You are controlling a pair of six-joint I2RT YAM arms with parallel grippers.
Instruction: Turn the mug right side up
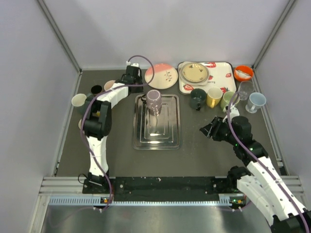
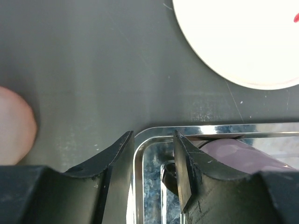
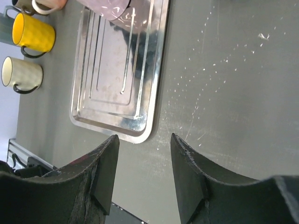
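A steel tray [image 1: 156, 141] is lying in the middle of the dark table [image 1: 204, 155]. Behind it a pink plate [image 1: 161, 76] is resting flat, and just beside that a strawberry-patterned tray [image 1: 221, 68] is carrying a beige plate [image 1: 195, 73]. An orange bowl [image 1: 243, 73] is sitting at the far right. In front, a dark green mug [image 1: 198, 98], a yellow mug [image 1: 214, 97], a pale green mug [image 1: 227, 99], a clear glass [image 1: 246, 90] and a light blue cup [image 1: 256, 102] are standing upright. At far left, a cream cup [image 1: 78, 100], a black cup [image 1: 96, 90] and a pink cup [image 1: 110, 85] are clustering together.
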